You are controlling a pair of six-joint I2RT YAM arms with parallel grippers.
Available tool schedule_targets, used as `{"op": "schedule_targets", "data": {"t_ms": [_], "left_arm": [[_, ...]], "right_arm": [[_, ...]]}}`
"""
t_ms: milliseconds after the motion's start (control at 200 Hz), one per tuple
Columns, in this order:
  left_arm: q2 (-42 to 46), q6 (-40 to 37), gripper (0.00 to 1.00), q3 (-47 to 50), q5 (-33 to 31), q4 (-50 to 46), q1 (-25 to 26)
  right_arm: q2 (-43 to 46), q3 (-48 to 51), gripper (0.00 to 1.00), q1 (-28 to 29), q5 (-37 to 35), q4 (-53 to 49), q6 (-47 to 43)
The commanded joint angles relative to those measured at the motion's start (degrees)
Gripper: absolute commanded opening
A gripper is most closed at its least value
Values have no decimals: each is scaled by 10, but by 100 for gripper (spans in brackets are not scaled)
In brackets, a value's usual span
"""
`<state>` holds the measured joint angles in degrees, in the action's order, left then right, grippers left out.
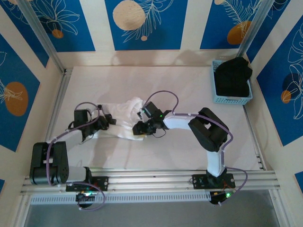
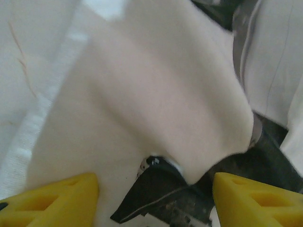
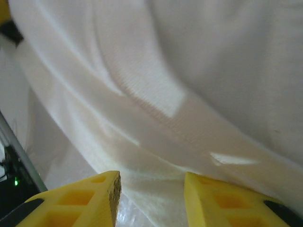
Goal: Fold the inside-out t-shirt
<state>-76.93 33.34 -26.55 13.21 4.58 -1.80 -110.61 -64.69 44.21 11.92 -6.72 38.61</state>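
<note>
Passage across the left-centre of the table [image 1: 156, 156] is being blocked by the bunched white t-shirt [image 1: 124, 113], which is being hemmed in by the left gripper [image 1: 111, 120] and the right gripper [image 1: 139, 128], their fingers parted against the cloth. Free room is being offered by bare tabletop behind and rightward, bounded by the blue basket [image 1: 215, 97] holding a black garment [image 1: 233, 78].

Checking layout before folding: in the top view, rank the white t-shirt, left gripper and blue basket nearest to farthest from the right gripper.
1. white t-shirt, right at the right gripper, table centre.
2. left gripper, across the shirt, left side.
3. blue basket, far right corner.
</note>
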Motion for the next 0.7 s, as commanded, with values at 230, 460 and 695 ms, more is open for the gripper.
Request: {"op": "schedule_targets", "data": {"t_ms": [230,460,695], "left_arm": [[82,104,66,97,54,37,278],[-1,97,67,-24,31,121,529],[35,64,67,-69,61,114,490]], "right_arm": [[16,-42,39,-133,-90,-145,-47],[-6,-160,40,-218,-115,-201,-121],[139,-76,44,-206,-107,-179,-158]]}}
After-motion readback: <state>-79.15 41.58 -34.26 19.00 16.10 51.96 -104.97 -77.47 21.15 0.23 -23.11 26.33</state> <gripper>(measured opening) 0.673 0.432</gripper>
